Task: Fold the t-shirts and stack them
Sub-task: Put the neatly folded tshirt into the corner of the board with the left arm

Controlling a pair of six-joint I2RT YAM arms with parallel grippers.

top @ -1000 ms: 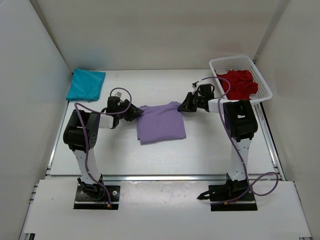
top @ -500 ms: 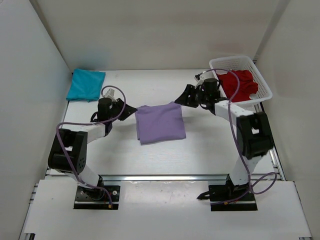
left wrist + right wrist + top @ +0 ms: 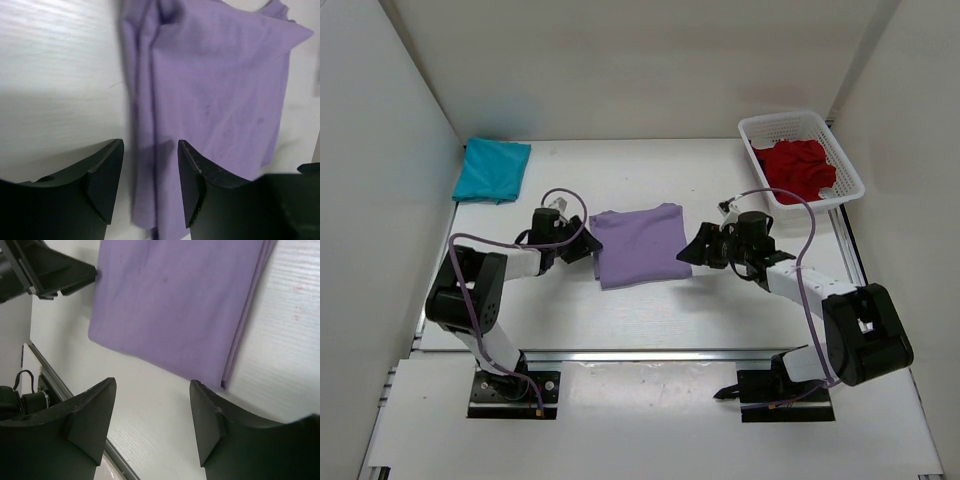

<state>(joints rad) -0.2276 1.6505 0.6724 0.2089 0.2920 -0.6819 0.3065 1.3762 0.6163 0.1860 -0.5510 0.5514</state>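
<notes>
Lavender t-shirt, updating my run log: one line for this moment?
folded lavender purple cloth t-shirt: flat | left gripper: open, left edge | right gripper: open, right edge

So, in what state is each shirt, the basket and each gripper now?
Lavender purple cloth t-shirt: folded, lying flat.
Teal cloth t-shirt: folded, far left corner.
White plastic mesh basket: upright.
Dark red cloth t-shirt: crumpled in basket.
Left gripper: open.
Right gripper: open.

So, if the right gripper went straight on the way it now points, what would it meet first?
Most likely the right edge of the folded lavender cloth t-shirt, lying just ahead of the open right gripper; its height above the table is unclear.
</notes>
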